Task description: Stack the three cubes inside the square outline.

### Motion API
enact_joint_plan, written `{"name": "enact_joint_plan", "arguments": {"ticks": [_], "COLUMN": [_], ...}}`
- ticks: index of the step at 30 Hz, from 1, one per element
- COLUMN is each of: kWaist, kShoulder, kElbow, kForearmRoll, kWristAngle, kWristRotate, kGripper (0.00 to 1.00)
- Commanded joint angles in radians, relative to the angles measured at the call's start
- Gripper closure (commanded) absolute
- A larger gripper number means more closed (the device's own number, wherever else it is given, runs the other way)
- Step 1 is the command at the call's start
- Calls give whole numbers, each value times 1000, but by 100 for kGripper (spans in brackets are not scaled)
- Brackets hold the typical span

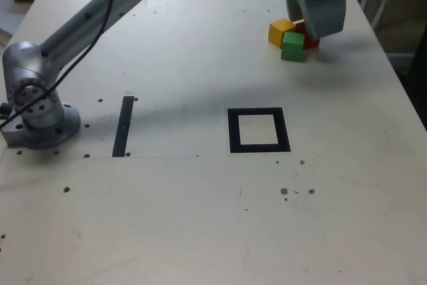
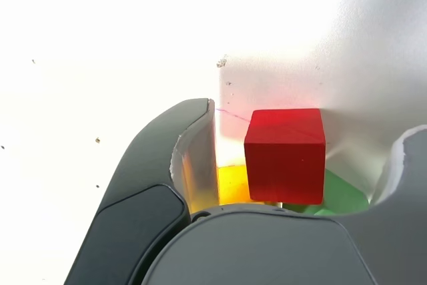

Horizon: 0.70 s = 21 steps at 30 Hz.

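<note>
End effector [image 2: 300, 165] open wide, nothing gripped, red cube [image 2: 285, 157] btwn jaws

There are three cubes in all: one red cube [image 2: 285, 156], one yellow cube [image 1: 281, 33] and one green cube [image 1: 293, 47]. There is one black square [image 1: 259, 148], one black strip [image 1: 123, 126] and one robot arm [image 1: 100, 25].

3 cubes: clustered on table [image 1: 153, 218], behind sq. outline [image 1: 234, 130] & a bit to ext. view's right.
L cube [image 1: 280, 32]: at cluster's left, ext. view.
Front cube [image 1: 292, 47]: nearest sq. outline, betw. other 2 left-to-right.
R cube [image 1: 311, 39]: at cluster's right, partly hidden.
Sq. outline: on table, right of strip [image 1: 123, 127], ext. view.
Strip: betw. arm base [image 1: 41, 125] & sq. outline.
</note>
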Motion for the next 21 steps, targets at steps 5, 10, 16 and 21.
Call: {"name": "enact_joint_plan", "arguments": {"ticks": [5,10,16,21], "kWaist": [6,7,16,20], "kShoulder": [11,13,19,21], "kElbow": [-13,-12,-21,-28], "kForearmRoll": [2,2,1,6], "kWristAngle": [-2,-6,-33,-47], "kWristRotate": [4,14,29,31], "kGripper": [17,19,26,35]}}
